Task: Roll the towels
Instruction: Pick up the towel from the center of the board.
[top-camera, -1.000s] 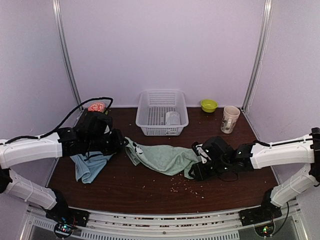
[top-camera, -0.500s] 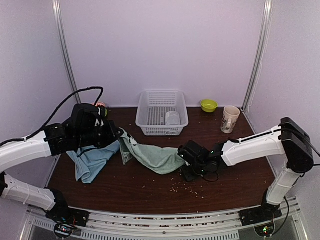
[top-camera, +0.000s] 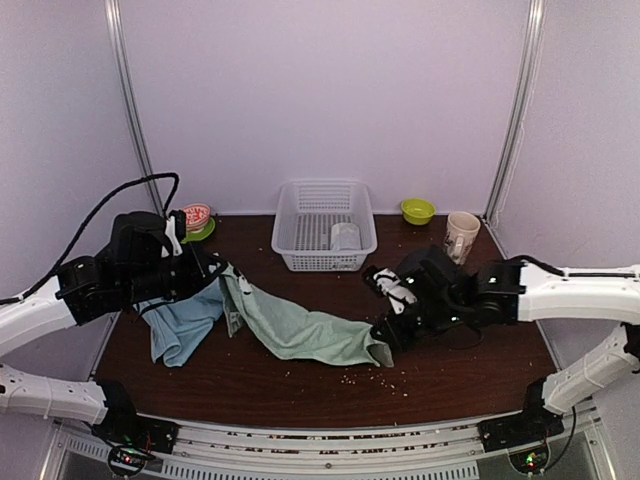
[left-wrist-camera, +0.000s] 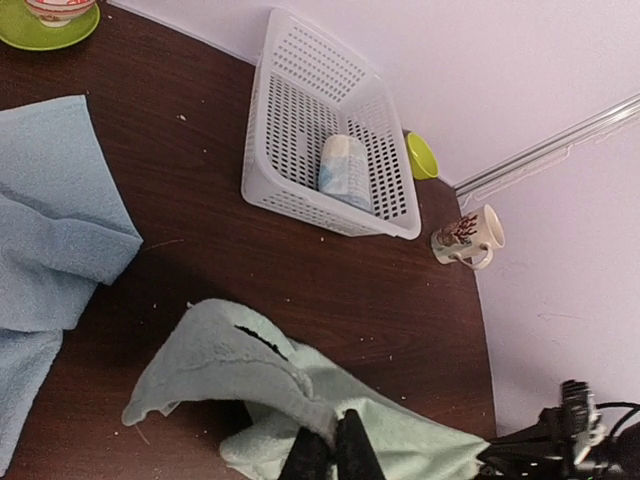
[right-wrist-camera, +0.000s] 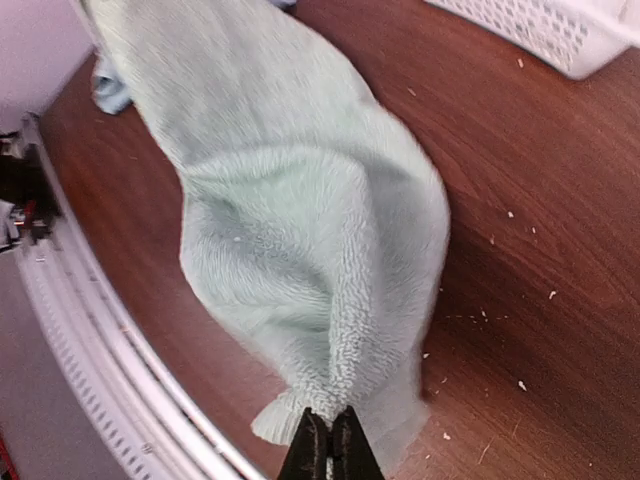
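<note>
Nearest us, past the ribbed white rail, a bare strip of dark wood-grain surface runs between the two arm bases, dotted with pale crumbs. Just beyond it the pale green towel, a fuzzy terry cloth, is slung low between both arms. We see the right gripper pinched tight on a bunched edge at the towel's right end, and the left gripper clamped on a folded corner at its left end, which is lifted off the wood. Left of that, the light blue towel lies crumpled and flat, reaching the surface's left edge. Further back stands the white plastic lattice basket, well apart from both cloths, with a greyish-white cup lying inside. At the far edge we find a saucer carrying a red-patterned cup, a green bowl and a cream mug whose reddish print we cannot read.
</note>
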